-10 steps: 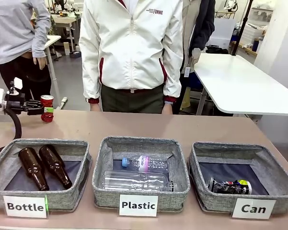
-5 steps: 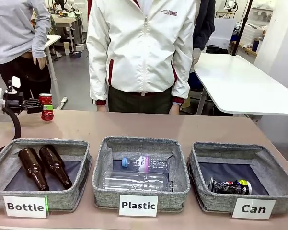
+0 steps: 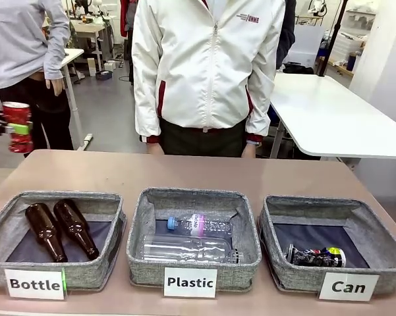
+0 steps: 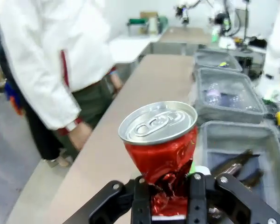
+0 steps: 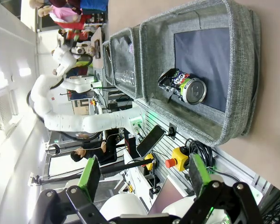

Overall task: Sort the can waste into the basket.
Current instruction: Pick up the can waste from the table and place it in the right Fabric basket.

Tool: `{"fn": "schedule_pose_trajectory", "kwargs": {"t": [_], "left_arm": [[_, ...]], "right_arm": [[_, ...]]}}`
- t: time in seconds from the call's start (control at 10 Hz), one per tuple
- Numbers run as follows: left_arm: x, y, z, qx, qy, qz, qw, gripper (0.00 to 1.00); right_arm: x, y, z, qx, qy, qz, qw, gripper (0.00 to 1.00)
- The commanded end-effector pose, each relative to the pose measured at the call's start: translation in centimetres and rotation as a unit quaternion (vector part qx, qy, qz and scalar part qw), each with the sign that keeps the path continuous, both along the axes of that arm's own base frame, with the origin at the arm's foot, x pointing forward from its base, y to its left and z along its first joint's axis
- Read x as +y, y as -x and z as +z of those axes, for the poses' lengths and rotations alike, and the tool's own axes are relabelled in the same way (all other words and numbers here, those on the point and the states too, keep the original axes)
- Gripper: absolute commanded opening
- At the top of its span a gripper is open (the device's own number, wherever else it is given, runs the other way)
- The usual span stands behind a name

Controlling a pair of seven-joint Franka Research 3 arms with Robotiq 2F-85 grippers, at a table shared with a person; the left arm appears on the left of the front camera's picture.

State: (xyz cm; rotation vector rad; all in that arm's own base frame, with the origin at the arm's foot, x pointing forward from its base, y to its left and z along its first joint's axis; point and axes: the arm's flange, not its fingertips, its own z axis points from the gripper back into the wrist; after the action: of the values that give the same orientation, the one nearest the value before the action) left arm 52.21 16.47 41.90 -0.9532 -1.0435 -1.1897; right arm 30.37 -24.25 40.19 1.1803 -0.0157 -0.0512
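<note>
Raised and swung leftward, left gripper [image 4: 167, 205] stays clamped on the crumpled red can [image 4: 161, 151]; right gripper [image 5: 144, 179] apart.

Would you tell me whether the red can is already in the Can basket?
Out: the left gripper holds the red can above the table's left end, far from the Can basket.

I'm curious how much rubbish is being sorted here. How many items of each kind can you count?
Brown glass bottles: 2, in the Bottle basket
Clear plastic bottles: 2
Cans: 2, a dark can in the Can basket, a red can in the left gripper
Total: 6
</note>
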Motion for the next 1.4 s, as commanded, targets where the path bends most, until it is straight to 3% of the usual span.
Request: {"fn": "schedule_pose_trajectory", "kwargs": {"t": [0.0,0.1,0.2,0.3,0.4,0.8,0.9,1.0,1.1,1.2,1.3], "left_arm": [[-1.0,8.6,1.9,-0.021,0.015,-0.032,0.999,0.00],[-1.0,10.4,2.5,-0.013,0.031,-0.036,0.999,0.00],[-0.9,10.5,3.2,0.023,0.055,-0.038,0.998,0.00],[-0.2,8.8,3.5,0.064,0.068,-0.017,0.995,0.00],[-1.1,11.3,3.6,-0.004,0.041,-0.040,0.998,0.00],[-1.1,11.3,3.6,-0.004,0.041,-0.040,0.998,0.00],[-1.2,11.1,3.3,0.007,0.047,-0.038,0.998,0.27],[-4.6,11.6,4.7,0.003,0.079,-0.016,0.997,0.27],[-10.5,12.7,6.0,-0.016,0.081,-0.064,0.995,0.27],[-16.4,13.2,5.9,-0.021,0.045,-0.065,0.997,0.27],[-22.4,13.6,5.7,-0.034,0.024,-0.101,0.994,0.27]], "right_arm": [[-0.1,0.3,0.2,-0.007,0.001,0.006,1.000,1.00],[-0.1,0.3,0.2,-0.007,0.001,0.006,1.000,1.00],[-0.1,0.3,0.2,-0.007,0.001,0.006,1.000,1.00],[-0.1,0.3,0.2,-0.007,0.001,0.006,1.000,1.00],[-0.1,0.3,0.2,-0.007,0.001,0.006,1.000,1.00],[-0.1,0.3,0.2,-0.007,0.001,0.006,1.000,1.00],[-0.1,0.3,0.2,-0.007,0.001,0.006,1.000,1.00],[-0.1,0.3,0.2,-0.007,0.001,0.006,1.000,1.00],[-0.1,0.3,0.2,-0.007,0.001,0.006,1.000,1.00],[-0.1,0.3,0.2,-0.007,0.001,0.006,1.000,1.00],[0.0,0.0,0.0,0.000,0.000,0.001,1.000,1.00]]}}
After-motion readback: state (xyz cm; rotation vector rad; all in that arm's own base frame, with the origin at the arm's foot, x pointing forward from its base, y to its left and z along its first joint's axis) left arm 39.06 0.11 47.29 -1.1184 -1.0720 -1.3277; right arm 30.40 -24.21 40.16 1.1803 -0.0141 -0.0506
